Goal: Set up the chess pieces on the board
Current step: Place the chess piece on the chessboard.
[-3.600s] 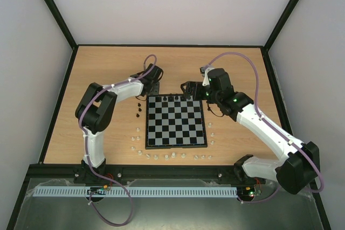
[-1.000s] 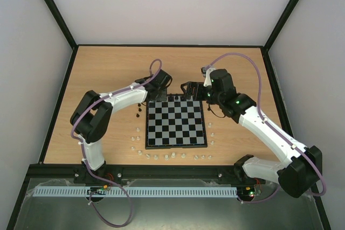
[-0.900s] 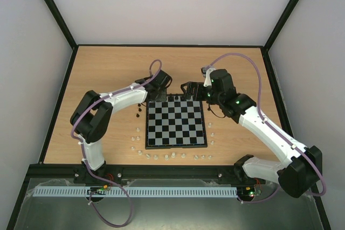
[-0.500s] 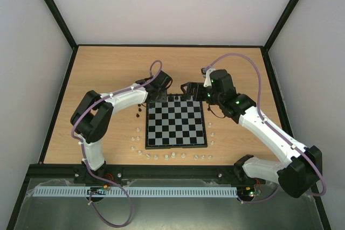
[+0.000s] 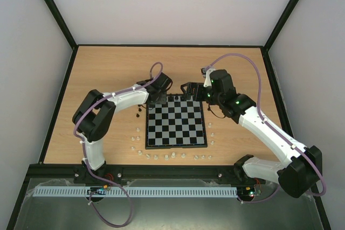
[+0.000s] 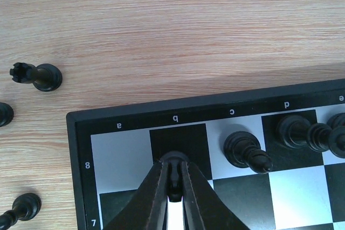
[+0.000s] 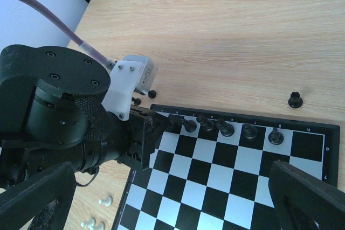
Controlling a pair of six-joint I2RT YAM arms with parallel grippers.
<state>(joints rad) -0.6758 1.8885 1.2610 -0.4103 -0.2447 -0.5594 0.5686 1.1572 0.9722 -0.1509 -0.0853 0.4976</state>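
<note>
When reading the left wrist view, note the left tool (image 6: 173,169), pinched fully shut on one tiny black chess piece (image 6: 175,160). Held low in the middle of the frame, over the dark square lettered b in the back row of the square black-and-light-grey chequered board (image 6: 81,133). Cannot tell whether touching down or hanging just above. Gripped near the top, probably to keep the base free for an upright landing beside the black pieces standing on that row (image 6: 245,152), centre right.

See also three loose black pieces off the board on the light wooden surface (image 6: 188,36): a small black castle-topped piece (image 6: 35,75) at upper left, two more at the left edge and lower left. Judged to be stock for later squares, kept within easy reach.

In the top external view, find the right tool (image 5: 188,88) just above centre, spread as wide as possible and holding nothing. Hanging by the board's far edge, seemingly parked there so as to leave the corner to the left arm. Observe the tiny translucent white pieces (image 5: 172,156) strung along the board's near and side edges.
</note>
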